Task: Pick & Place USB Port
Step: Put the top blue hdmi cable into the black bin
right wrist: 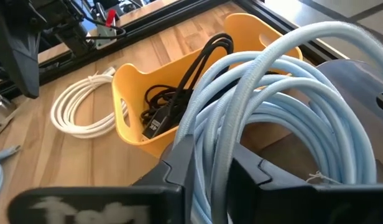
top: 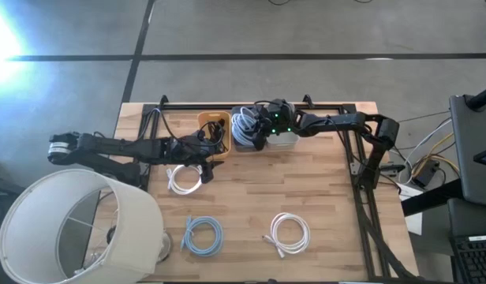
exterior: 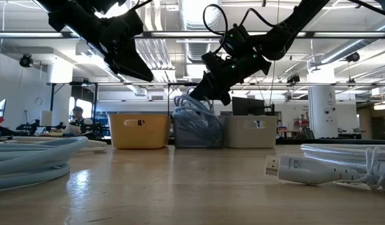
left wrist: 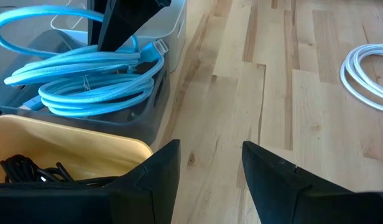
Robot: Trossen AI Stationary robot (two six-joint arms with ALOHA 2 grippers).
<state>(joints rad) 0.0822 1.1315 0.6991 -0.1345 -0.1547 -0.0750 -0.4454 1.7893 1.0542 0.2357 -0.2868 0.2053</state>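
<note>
A light blue cable coil (right wrist: 285,93) sits in the grey middle bin (top: 244,136), between a yellow bin (top: 215,130) that holds a black cable (right wrist: 173,99) and a white bin (top: 284,140). My right gripper (right wrist: 213,168) is over the grey bin (exterior: 195,131), shut on the blue coil. My left gripper (left wrist: 210,168) is open and hovers above the table just near of the yellow bin (left wrist: 67,146), holding nothing. On the table lie a white coil (top: 184,178), a blue coil (top: 202,235) and another white coil (top: 289,234). My right gripper pinches several strands of the light blue coil (right wrist: 211,146) between its two fingers, which slant down from above on the table's right side. The fingers lie across the strands. The coil rises toward the gripper (exterior: 211,94) while its lower loops (left wrist: 98,93) rest in the grey bin.
A large white lampshade (top: 77,225) stands at the table's near left corner. A black frame rail (top: 259,103) runs along the far edge behind the bins. A white USB plug (exterior: 295,169) lies close to the low camera. Bare wood (top: 322,189) lies between the bins and coils.
</note>
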